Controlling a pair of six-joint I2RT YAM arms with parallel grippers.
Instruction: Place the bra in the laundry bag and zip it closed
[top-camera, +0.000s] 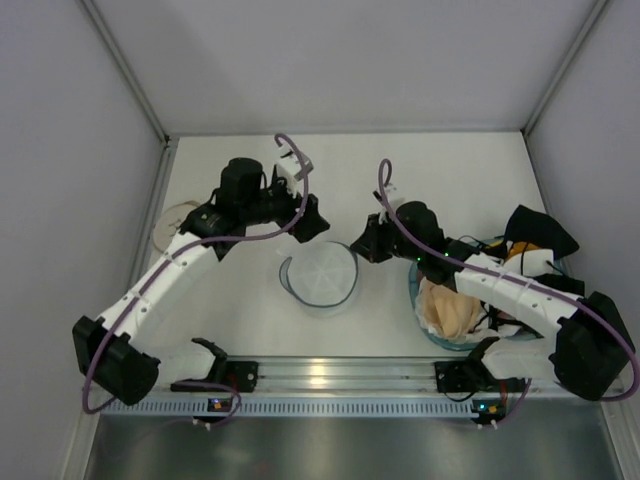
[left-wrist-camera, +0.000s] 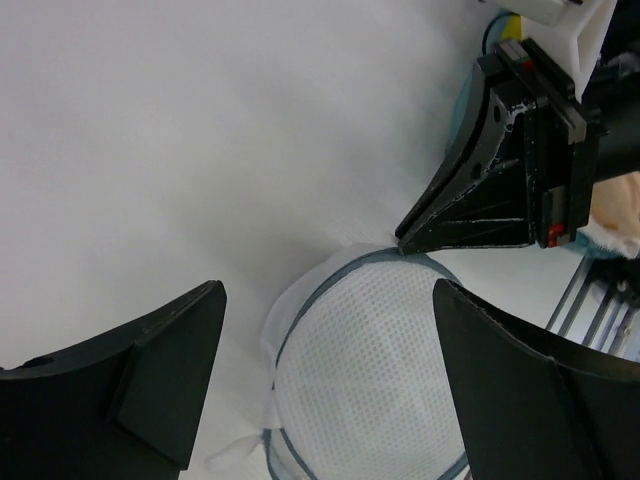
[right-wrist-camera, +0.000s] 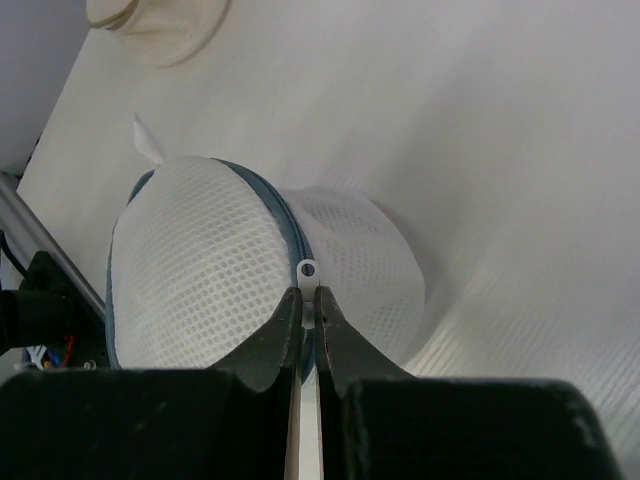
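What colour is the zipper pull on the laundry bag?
The zipper pull is white, on a blue-grey track; clearest in the right wrist view.

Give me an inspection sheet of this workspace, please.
Surface: white table, no spills seen.
Job's things: laundry bag at mid-table, mesh intact.
Clutter: blue basket of garments at right; beige cup-shaped item at left edge.
End effectors: left end effector open above the bag; right end effector shut on zipper pull.
Cables: purple cables along both arms, off the bag.
Surroundings: grey walls; metal frame rails along the table edges.
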